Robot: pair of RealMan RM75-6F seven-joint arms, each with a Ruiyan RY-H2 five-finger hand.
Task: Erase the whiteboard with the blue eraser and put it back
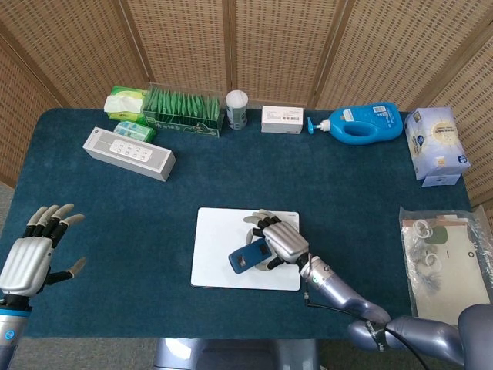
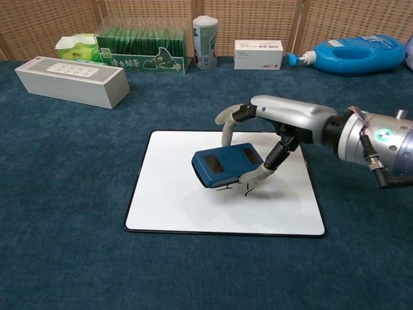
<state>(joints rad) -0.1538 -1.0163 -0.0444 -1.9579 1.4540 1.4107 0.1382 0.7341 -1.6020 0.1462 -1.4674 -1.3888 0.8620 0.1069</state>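
Blue eraser (image 2: 227, 166) lengthwise across whiteboard (image 2: 168, 200)

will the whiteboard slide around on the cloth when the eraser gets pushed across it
Probably little: the whiteboard lies flat on the fuzzy blue tablecloth, which likely grips it. It looks thin and light, though, so a hard sideways push from the blue eraser might shift it.

head view: high, looking down, whole table (image 1: 92, 200) | chest view: low, nearer, forward | shared: whiteboard (image 1: 216, 254)
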